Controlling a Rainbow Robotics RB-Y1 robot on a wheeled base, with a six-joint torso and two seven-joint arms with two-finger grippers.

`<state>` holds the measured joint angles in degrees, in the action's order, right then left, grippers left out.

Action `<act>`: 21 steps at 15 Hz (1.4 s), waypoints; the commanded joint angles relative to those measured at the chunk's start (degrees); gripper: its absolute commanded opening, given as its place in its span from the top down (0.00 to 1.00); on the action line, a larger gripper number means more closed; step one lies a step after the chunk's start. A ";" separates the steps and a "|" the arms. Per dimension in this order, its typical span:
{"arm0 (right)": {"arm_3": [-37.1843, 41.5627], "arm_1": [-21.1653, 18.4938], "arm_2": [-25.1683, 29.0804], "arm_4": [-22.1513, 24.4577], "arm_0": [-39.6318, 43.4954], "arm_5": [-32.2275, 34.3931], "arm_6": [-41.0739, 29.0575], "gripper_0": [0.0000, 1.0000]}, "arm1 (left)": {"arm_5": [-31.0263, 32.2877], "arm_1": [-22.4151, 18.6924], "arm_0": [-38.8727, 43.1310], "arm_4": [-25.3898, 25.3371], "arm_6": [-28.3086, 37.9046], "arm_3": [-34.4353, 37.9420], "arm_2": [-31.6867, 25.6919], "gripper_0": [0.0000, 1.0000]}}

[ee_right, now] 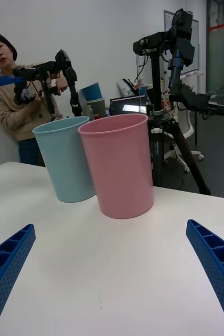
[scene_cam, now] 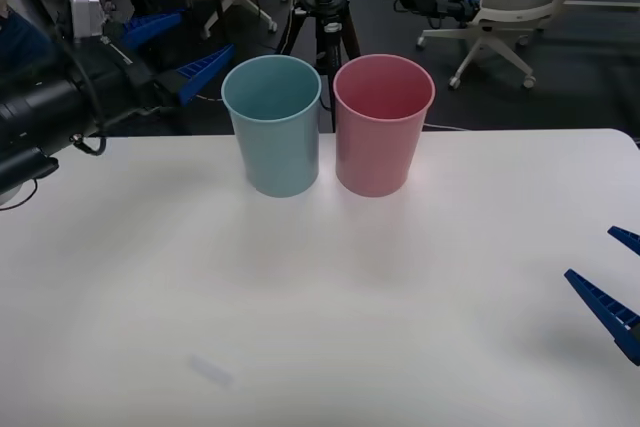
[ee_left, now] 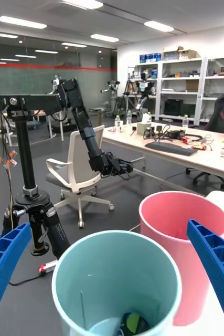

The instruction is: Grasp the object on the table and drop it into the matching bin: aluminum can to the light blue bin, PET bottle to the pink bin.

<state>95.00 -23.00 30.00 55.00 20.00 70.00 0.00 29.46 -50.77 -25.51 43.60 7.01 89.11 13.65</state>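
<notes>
The light blue bin [scene_cam: 272, 137] and the pink bin [scene_cam: 380, 137] stand upright side by side at the far middle of the white table [scene_cam: 320, 327]. My left gripper [scene_cam: 208, 30] hovers open just left of and above the blue bin's rim, with nothing between its fingers. From the left wrist I look down into the light blue bin [ee_left: 117, 262], beside the pink bin [ee_left: 180, 220]. A small dark thing [ee_left: 130, 323] lies on the blue bin's floor; I cannot tell whether it is the aluminum can. My right gripper [scene_cam: 588, 252] rests open well above the table's right edge, facing both bins [ee_right: 64, 163] [ee_right: 119, 168].
A black tripod [scene_cam: 325, 17] stands on the floor right behind the two bins, and a white office chair [scene_cam: 510, 7] sits farther back right. The table's far edge runs just behind the bins. The wide tabletop in front of them is bare.
</notes>
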 commanded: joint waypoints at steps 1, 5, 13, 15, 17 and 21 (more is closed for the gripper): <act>0.00 0.00 0.00 0.00 0.00 0.00 0.00 0.00 | 2.09 0.14 7.23 1.40 -0.24 4.85 -5.65 0.00; 0.00 0.00 0.00 0.00 0.00 0.00 0.00 0.00 | 5.60 1.81 20.06 2.28 0.02 11.70 -14.09 0.00; 0.00 0.00 0.00 0.00 0.00 0.00 0.00 0.00 | 25.56 20.36 32.19 17.40 1.17 12.58 -32.10 0.00; 0.00 0.00 0.00 0.00 0.00 0.00 0.00 0.00 | 29.25 24.93 34.74 20.39 1.61 13.02 -35.71 0.00; 0.00 0.00 0.00 0.00 0.00 0.00 0.00 0.00 | 30.83 27.74 38.78 20.74 1.69 14.25 -37.64 0.00; 0.00 0.00 0.00 0.00 0.00 0.00 0.00 0.00 | 31.09 29.24 48.19 18.10 1.34 18.64 -39.05 0.00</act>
<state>95.00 -23.00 30.00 55.00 20.00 70.00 0.00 60.50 -21.55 21.04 62.66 8.48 107.32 -25.32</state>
